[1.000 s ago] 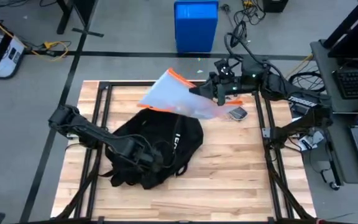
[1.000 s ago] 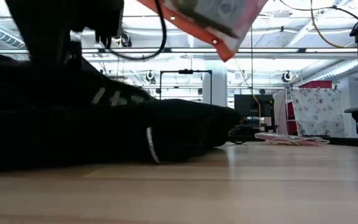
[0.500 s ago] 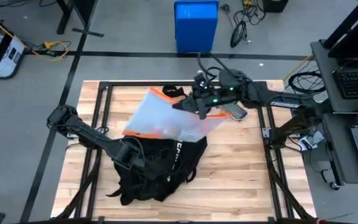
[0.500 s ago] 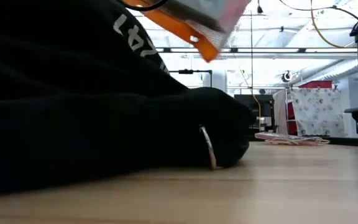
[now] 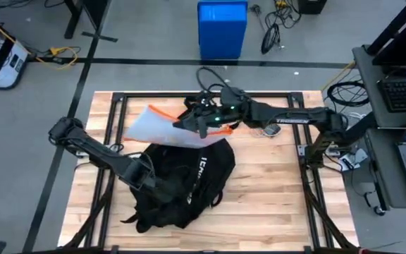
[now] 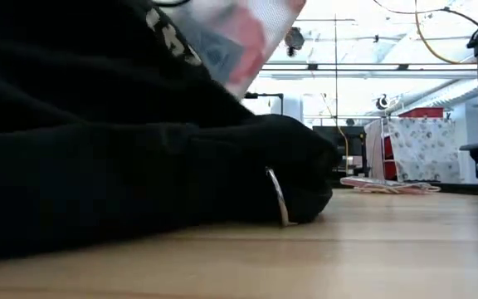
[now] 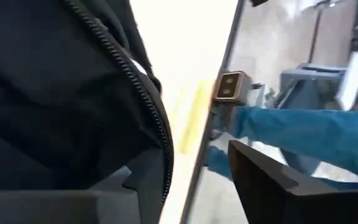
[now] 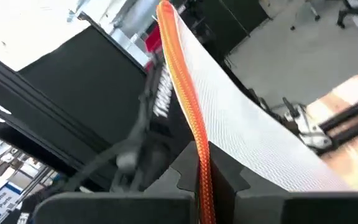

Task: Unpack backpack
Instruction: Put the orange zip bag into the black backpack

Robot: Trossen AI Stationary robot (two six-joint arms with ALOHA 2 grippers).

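Your backpack (image 5: pixel 182 180) lies slumped on the table (image 5: pixel 273 190), left of centre. Your left gripper (image 5: pixel 149 182) sits at it — fingers' state I cannot tell. Above it, your right gripper (image 5: pixel 201 124) is clamped on a translucent orange-edged pouch (image 5: pixel 162 127).

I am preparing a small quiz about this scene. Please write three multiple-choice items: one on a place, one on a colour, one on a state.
1. Where does the backpack lie?
A. on the wooden table
B. on the floor
C. on the blue bin

2. What colour is the edge of the mesh pouch?
A. green
B. orange
C. purple

3. What do the right gripper's jaws do?
A. hang open over nothing
B. clamp the pouch
C. grip a backpack strap

Answers:
1 A, the high view shows the backpack on the table.
2 B, the right wrist view shows an orange trim.
3 B, that trim runs between the shut jaws.
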